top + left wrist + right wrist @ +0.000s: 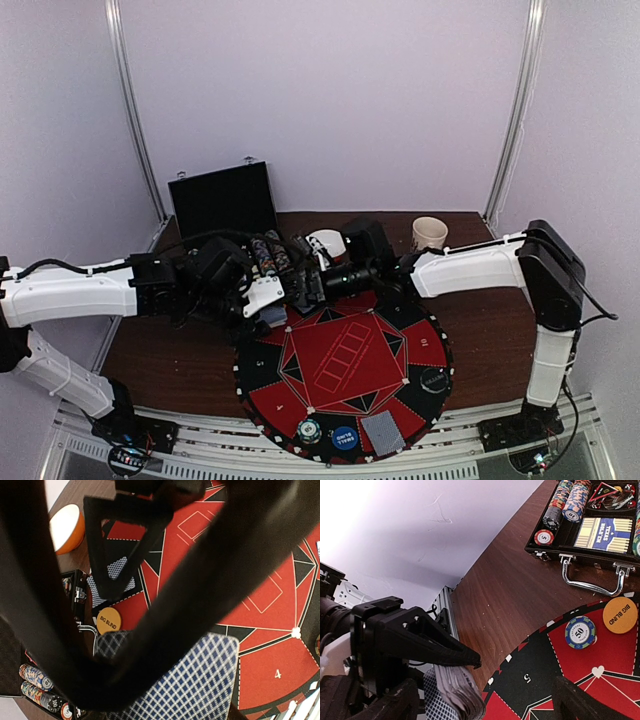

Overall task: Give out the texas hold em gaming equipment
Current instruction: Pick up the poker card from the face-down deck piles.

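Deck (200,680) had blue-and-white checked backs, a thick stack w/ edges slightly uneven, pinched between L fingers (435,647), which were closed narrow on it. It hung over the far-left part of the mat (345,365), just in front of the case (580,550). R fingers (580,702) stood wide apart, holding nothing, facing the deck close up. On the mat near the case handle lay a blue 50 chip (580,632) and an orange BIG BLIND disc (620,615), close but apart. Bare worktop (170,360) lay open left of the mat; the mat's near rim reached the worktop's near edge. Deck's free end pointed out of L fingers toward the R arm, backs up; long axis not clear.
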`<state>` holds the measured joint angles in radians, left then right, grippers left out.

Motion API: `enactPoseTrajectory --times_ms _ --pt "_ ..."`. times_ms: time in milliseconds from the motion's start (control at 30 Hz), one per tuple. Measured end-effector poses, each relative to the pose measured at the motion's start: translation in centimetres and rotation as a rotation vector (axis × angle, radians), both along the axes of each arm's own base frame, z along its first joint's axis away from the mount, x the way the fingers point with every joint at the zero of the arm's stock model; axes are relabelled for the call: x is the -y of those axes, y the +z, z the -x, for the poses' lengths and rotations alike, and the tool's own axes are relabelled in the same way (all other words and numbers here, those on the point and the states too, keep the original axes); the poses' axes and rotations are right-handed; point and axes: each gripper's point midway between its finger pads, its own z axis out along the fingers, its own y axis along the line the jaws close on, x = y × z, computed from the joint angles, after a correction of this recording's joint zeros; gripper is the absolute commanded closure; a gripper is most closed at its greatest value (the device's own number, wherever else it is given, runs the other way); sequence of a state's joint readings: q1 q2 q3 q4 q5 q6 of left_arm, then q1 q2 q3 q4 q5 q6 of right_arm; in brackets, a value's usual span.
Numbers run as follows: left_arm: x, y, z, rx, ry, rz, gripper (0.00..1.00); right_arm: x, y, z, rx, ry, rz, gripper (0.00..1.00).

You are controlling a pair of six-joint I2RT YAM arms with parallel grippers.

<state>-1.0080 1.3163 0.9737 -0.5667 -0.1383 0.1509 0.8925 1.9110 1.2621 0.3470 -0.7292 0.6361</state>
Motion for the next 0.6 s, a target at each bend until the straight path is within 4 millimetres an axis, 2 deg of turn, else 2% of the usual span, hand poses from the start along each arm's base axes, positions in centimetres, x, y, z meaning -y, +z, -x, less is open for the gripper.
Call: enactPoseTrajectory --times_ms 167,333,600 --pt "0.2 0.2 -0.1 0.007 0.0 0.01 0.49 -1.2 -1.0 0.5 -0.005 0.026 0.015 0.14" --pt "0.3 0.3 -0.2 0.011 0.0 0.015 0.49 -1.8 -1.3 0.6 0.009 0.038 0.039 0.25" --pt "0.1 0.2 -0.3 0.017 0.007 0.009 0.49 -1.2 -2.1 0.6 0.046 0.037 0.108 0.36"
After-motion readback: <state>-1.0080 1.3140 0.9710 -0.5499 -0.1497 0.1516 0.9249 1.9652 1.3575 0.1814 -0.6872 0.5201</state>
